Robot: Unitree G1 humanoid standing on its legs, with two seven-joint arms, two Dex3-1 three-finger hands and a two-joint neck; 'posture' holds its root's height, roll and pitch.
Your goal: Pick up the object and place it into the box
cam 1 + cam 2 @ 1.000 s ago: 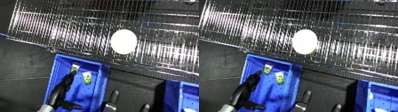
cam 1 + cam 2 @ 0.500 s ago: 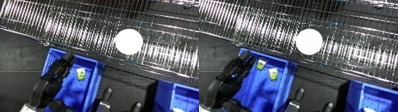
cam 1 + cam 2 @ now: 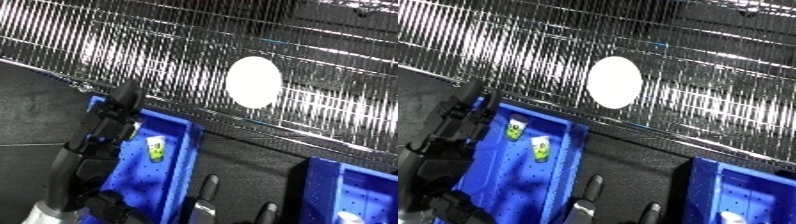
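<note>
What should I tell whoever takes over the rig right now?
Left hand: raised over the left bin, fingers straight, holding nothing visible.
Right hand: only fingertips show at the bottom edge; cannot tell its state.
Two small green-and-white items lie in the left bin. A second bin sits at right.
White disc lies on the wire rack.
Done or left: cannot tell which object is meant; nothing is in hand now.

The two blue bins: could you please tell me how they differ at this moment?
The left bin shows nearly whole; the right bin is cut by the view's edge. The left bin holds two small green-and-white items; the right bin's contents cannot be told. The left hand reaches over the left bin only. Both are blue.
</note>
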